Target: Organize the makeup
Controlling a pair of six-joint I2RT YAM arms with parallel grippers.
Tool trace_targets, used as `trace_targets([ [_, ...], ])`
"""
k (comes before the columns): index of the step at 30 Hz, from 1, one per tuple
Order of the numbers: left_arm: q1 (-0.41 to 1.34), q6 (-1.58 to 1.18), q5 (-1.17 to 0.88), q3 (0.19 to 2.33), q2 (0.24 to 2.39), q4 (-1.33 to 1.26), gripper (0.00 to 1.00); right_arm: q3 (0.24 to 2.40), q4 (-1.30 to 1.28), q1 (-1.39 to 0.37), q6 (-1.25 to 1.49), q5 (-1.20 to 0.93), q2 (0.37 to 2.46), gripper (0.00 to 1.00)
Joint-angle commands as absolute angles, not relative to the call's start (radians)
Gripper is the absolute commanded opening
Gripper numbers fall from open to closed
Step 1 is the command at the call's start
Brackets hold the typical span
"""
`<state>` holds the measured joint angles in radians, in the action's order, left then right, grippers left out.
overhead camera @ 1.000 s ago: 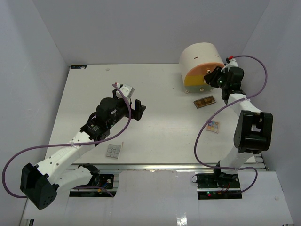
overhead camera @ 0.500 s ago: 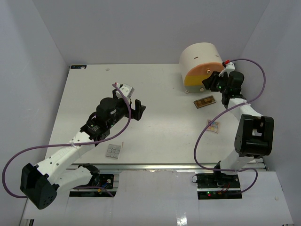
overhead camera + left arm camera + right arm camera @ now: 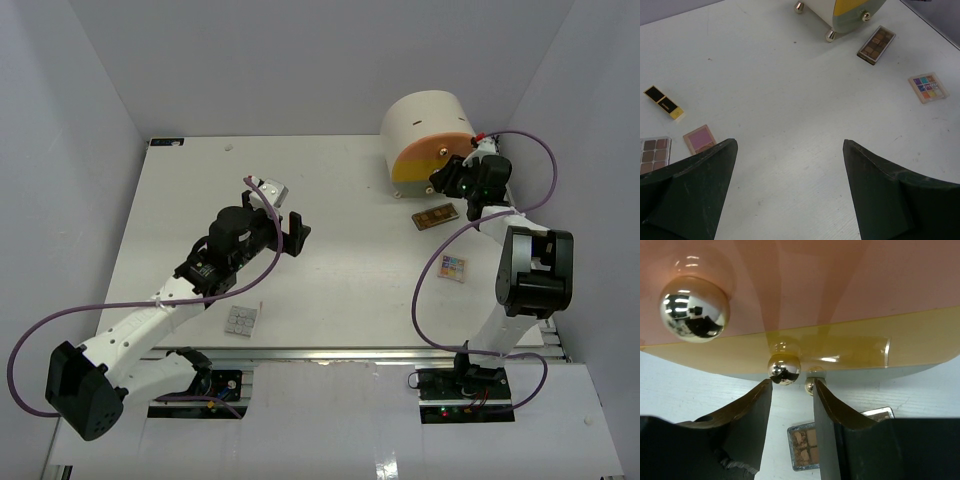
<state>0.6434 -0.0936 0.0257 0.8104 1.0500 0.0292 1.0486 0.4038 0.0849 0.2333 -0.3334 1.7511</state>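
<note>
**Fingers point(image 3: 690, 190) apart on both arms, nothing held**

Spread wide on the left gripper point(image 3: 790, 147), hovering over the middle of the table point(image 3: 340, 170). Parted by a narrow gap on the right gripper point(image 3: 790, 387), tips just short of a gold knob point(image 3: 784, 369) on the yellow front of the drawer unit point(image 3: 425, 125). Makeup scattered flat on the table: brown palette point(image 3: 434, 215) just before the unit, under the right gripper; multicoloured palette point(image 3: 452, 267) nearer the right base; grey palette point(image 3: 241, 319) beside the left arm. Visible from the left wrist only: pink palette point(image 3: 699, 139), lipstick point(image 3: 663, 102), second brown palette point(image 3: 652, 155) cut off by the frame edge.
</note>
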Motion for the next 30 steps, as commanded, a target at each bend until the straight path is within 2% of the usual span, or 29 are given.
trace_targets([
  [1, 0.638, -0.085, 0.023, 0.811, 1.044, 0.03, 0.98, 1.107, 0.482, 0.089, 0.258, -0.313, 1.768, 0.45],
  [13, 0.638, -0.084, 0.02, 0.811, 1.042, 0.031, 0.98, 1.136, 0.493, 0.089, 0.306, -0.307, 1.775, 0.42],
  [17, 0.638, -0.084, 0.019, 0.811, 1.042, 0.031, 0.98, 1.137, 0.489, 0.088, 0.307, -0.305, 1.774, 0.34],
  [19, 0.638, -0.084, 0.017, 0.811, 1.039, 0.032, 0.98, 1.125, 0.494, 0.087, 0.305, -0.307, 1.763, 0.25],
  [24, 0.638, -0.086, 0.009, 0.811, 1.035, 0.032, 0.98, 1.09, 0.488, 0.09, 0.29, -0.312, 1.727, 0.14],
  [30, 0.638, -0.088, 0.003, 0.813, 1.023, 0.031, 0.98, 0.971, 0.489, 0.104, 0.281, -0.336, 1.621, 0.12],
])
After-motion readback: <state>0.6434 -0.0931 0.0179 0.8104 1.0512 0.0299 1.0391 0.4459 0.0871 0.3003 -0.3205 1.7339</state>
